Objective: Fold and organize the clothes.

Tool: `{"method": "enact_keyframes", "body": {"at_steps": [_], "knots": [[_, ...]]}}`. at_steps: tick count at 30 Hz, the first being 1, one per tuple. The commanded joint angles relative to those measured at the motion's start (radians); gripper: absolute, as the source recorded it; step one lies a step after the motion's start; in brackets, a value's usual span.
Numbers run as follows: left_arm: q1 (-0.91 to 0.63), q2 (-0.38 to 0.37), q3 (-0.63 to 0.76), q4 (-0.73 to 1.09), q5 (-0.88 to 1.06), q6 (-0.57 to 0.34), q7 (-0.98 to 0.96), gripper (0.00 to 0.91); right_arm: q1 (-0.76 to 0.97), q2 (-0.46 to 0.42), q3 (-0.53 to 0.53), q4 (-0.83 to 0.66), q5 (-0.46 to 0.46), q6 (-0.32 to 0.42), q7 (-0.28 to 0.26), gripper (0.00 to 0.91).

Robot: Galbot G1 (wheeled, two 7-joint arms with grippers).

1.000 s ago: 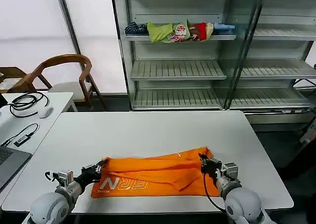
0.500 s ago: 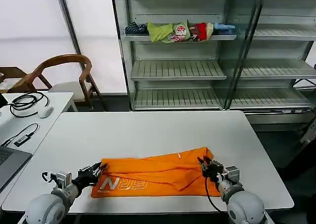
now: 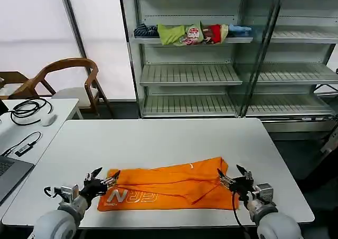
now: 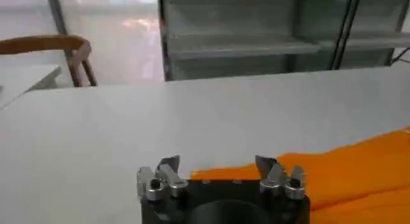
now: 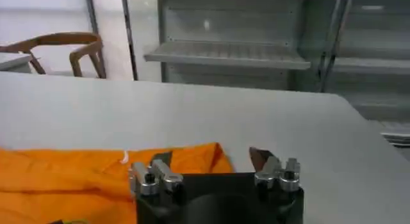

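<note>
Both grippers, left [image 3: 104,177] and right [image 3: 233,174], have backed off the orange T-shirt [image 3: 169,189], claws spread; lower-left lettering unreadable.

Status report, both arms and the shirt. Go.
Left gripper open at the shirt's left end. Right gripper open at its right end. Orange shirt folded lengthwise on the table, free. Nothing in the way.

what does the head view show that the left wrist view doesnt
Head view alone: the right gripper open at the orange T-shirt's right end, the white lettering on the shirt, the bundle of garments on the shelf, and a laptop. Left wrist view alone: a close look at the open left gripper. Both share the shirt, white table and wooden chair.
</note>
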Motion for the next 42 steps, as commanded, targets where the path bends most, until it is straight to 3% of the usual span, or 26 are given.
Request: {"method": "enact_keyframes", "body": {"at_steps": [1, 11, 30, 32, 42], "knots": [[0.034, -0.022, 0.149, -0.032, -0.031, -0.053, -0.353, 0.907, -0.097, 0.007, 0.120, 0.055, -0.018, 0.022, -0.011, 0.907], [-0.016, -0.033, 0.190, -0.014, -0.085, -0.050, -0.492, 0.907, -0.094, 0.017, 0.113, 0.045, -0.049, 0.033, -0.013, 0.907], [-0.018, -0.040, 0.218, -0.001, -0.094, -0.006, -0.480, 0.907, -0.079, 0.018, 0.111, 0.038, -0.051, 0.034, -0.013, 0.907], [-0.020, -0.039, 0.218, -0.002, -0.093, -0.003, -0.471, 0.050, -0.079, 0.018, 0.111, 0.037, -0.051, 0.034, -0.012, 0.907], [-0.007, -0.039, 0.224, -0.010, -0.091, -0.007, -0.454, 0.020, -0.081, 0.020, 0.107, 0.037, -0.053, 0.034, -0.011, 0.907]]}}
